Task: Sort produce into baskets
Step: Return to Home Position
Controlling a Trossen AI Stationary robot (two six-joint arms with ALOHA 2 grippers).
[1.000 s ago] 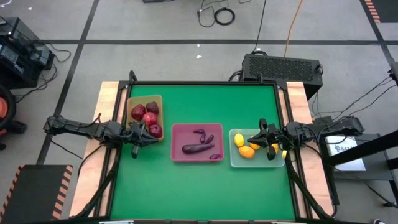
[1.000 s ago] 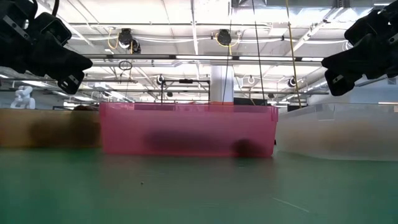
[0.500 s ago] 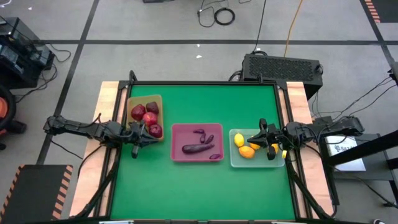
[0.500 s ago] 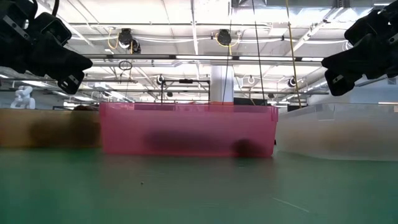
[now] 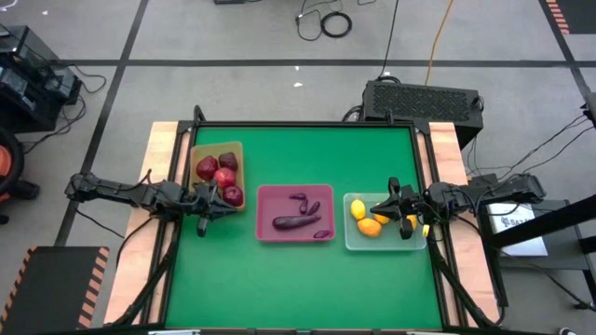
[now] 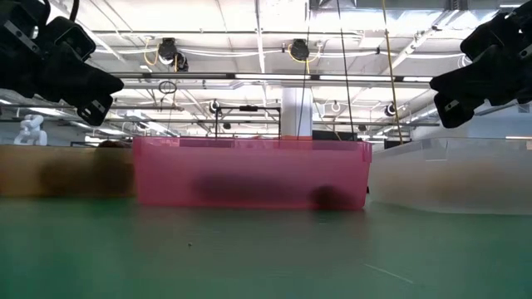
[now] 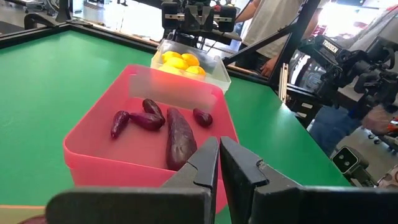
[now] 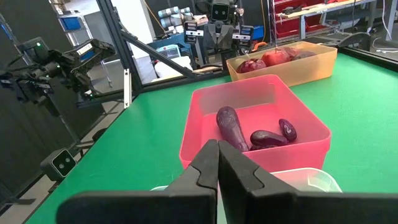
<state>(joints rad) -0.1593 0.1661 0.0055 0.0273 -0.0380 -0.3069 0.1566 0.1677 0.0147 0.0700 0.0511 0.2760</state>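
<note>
High view: tan tray [image 5: 216, 143] with apples [image 5: 222, 176]; pink tray [image 5: 270, 200] with eggplants [image 5: 296, 221]; clear tray [image 5: 352, 242] with lemons [image 5: 369, 226]; all on the green worktop [image 5: 298, 288].
Low view: tray walls only, contents blurred.
Grippers, high view: left gripper [image 7: 219, 146] at tan tray's edge; right gripper [image 8: 217, 148] over clear tray, hiding some lemons. Both jaws closed, empty.

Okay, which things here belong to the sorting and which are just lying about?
Job: tan tray, red apples; pink tray, eggplants; clear tray, lemons; left gripper by tan tray, right gripper over clear tray.
Lying about: black box behind table, floor cable coil.
</note>
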